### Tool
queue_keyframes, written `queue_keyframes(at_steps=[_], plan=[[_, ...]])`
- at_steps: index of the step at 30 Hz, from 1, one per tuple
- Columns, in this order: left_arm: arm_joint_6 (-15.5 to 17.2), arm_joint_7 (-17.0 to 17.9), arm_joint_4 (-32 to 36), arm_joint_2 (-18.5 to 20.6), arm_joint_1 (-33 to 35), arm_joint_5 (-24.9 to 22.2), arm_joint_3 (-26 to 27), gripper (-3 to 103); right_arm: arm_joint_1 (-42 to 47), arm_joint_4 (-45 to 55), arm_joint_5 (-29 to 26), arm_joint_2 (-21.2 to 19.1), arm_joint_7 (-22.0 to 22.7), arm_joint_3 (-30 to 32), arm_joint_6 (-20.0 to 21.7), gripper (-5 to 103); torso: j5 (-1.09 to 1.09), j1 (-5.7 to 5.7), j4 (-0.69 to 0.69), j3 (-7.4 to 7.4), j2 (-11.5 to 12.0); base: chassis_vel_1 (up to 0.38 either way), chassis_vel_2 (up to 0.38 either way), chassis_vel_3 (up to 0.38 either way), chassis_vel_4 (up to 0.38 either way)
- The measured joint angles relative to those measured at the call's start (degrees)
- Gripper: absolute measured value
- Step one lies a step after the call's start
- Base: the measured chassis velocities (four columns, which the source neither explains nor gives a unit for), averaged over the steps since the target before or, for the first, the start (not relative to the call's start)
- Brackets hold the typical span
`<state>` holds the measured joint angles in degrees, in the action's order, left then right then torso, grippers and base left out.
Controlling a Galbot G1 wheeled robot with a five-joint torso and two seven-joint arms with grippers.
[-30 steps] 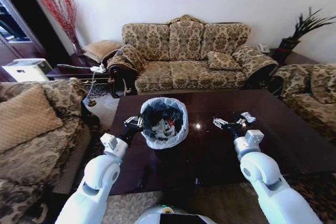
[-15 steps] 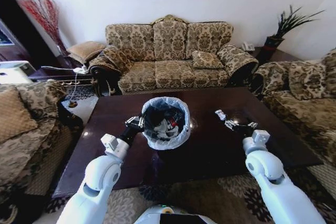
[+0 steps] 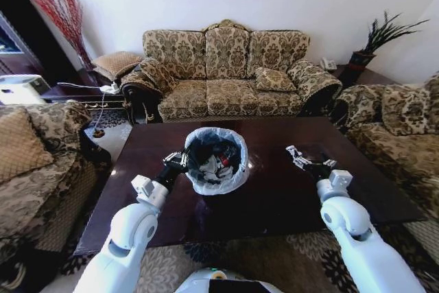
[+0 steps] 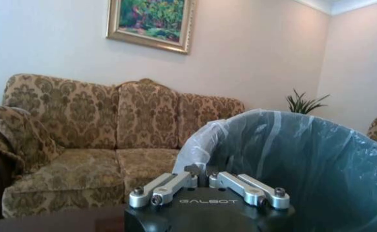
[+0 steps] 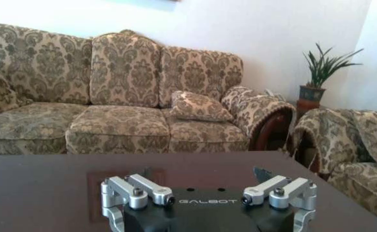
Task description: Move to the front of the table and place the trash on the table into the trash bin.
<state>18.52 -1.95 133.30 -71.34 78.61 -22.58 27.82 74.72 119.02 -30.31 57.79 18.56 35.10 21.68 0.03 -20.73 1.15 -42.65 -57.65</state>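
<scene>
Trash (image 3: 291, 150) lies at the tip of the right gripper (image 3: 302, 162), whose jaws are spread. The left gripper (image 3: 180, 161) is clenched on the bin (image 3: 215, 160) rim near the table (image 3: 274, 197) centre.

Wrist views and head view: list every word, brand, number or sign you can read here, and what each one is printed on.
"GALBOT" on the black body of the left gripper, which is shut on the trash bin liner rim.
"GALBOT" on the black body of the right gripper, which is open above the table.
Any print on the trash inside the bin is too small to read.
</scene>
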Motion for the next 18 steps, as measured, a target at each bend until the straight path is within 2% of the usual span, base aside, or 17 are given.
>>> queue_keyframes(at_steps=[5,18], plan=[[0.0,0.0,0.0,0.0,0.0,0.0,0.0,3,0.0,0.1,0.0,0.0,0.0,0.0,0.0,100,-0.06,0.0,0.02,0.0,0.0,0.0,0.0,0.0,0.0],[0.0,0.0,0.0,0.0,0.0,0.0,0.0,3,0.0,0.1,-0.1,0.0,0.0,-0.1,0.0,100,-0.03,0.0,0.02,0.0,0.0,0.0,0.0,0.0,0.0]])
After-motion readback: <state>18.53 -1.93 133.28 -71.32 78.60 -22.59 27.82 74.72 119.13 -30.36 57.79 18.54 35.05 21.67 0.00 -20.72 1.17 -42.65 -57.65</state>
